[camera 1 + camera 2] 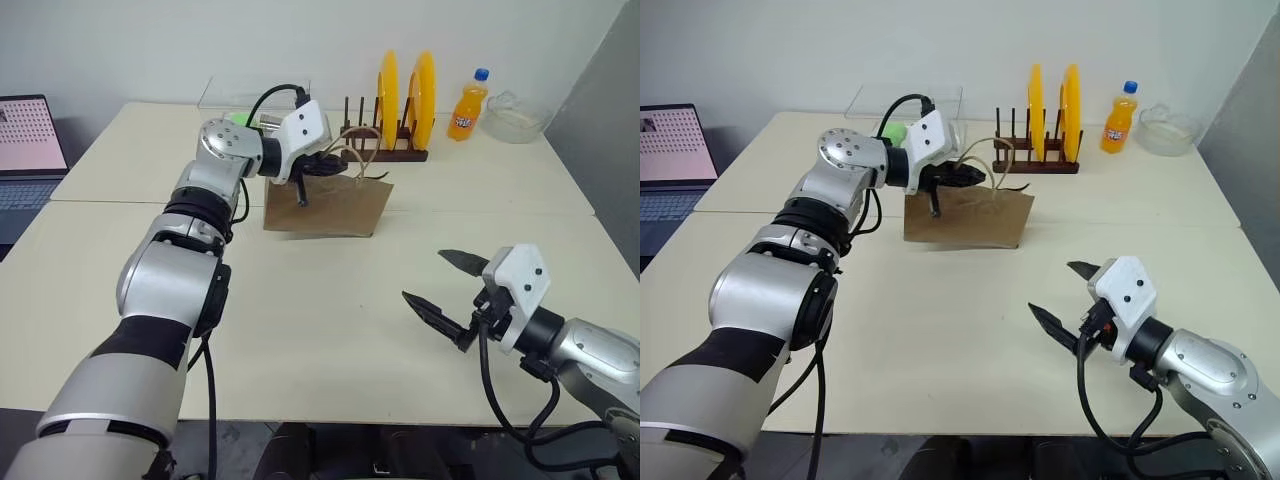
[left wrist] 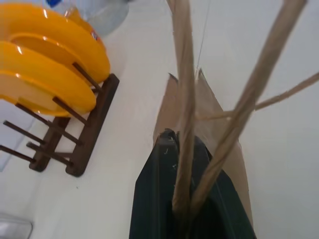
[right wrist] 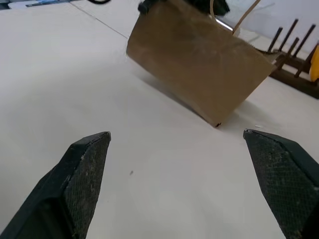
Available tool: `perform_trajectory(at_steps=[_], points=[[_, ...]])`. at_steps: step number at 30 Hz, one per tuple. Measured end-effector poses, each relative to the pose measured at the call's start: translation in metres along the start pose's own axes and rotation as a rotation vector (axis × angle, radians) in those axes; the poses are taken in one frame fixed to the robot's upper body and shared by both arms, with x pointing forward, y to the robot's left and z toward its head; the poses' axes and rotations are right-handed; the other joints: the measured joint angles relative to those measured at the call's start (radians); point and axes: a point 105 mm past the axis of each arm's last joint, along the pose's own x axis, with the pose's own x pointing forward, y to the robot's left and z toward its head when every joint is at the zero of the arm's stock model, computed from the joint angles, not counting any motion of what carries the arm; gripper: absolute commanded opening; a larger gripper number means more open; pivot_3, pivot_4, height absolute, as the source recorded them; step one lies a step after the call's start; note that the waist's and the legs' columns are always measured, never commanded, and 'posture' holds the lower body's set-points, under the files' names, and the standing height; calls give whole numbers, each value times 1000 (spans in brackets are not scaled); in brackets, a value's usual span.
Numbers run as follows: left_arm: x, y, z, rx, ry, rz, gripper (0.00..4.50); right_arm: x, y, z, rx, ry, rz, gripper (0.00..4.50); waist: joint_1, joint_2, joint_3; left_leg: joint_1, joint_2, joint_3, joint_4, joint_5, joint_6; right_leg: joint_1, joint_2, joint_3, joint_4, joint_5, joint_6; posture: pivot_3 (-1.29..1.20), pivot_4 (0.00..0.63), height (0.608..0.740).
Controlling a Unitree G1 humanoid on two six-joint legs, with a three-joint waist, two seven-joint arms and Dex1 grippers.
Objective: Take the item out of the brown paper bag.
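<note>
The brown paper bag (image 1: 328,206) stands mid-bench (image 1: 300,320). Behind it to the right sits a dish rack (image 1: 385,150) holding two plates (image 1: 404,99); further right stand a soda bottle (image 1: 467,105), then a glass bowl (image 1: 514,118). A laptop (image 1: 28,150) lies far left.

Left end effector (image 2: 187,199) pinches the brown paper bag's (image 2: 219,124) handles (image 2: 183,99) beside yellow plates (image 2: 50,69).
</note>
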Motion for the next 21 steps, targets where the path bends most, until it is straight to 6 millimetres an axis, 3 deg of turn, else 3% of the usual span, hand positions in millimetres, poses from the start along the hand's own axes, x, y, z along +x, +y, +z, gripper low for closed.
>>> perform_trajectory(at_steps=[8, 21], points=[[5, 8, 22, 12, -58, 23, 23, -7, -3, -9, 19, 40, -40, 4500, -7, 0, 0, 4, 0, 1, 1, 1, 1, 0, 0, 2, 6, -2, 6, 0, 150, 740], [1, 9, 15, 54, 6, 23, 23, -9, -4, -6, 8, 45, -52, 4500, -9, 0, 0, 4, 0, 2, 1, 1, 1, 0, 1, 3, 6, -2, 6, 0, 150, 740]])
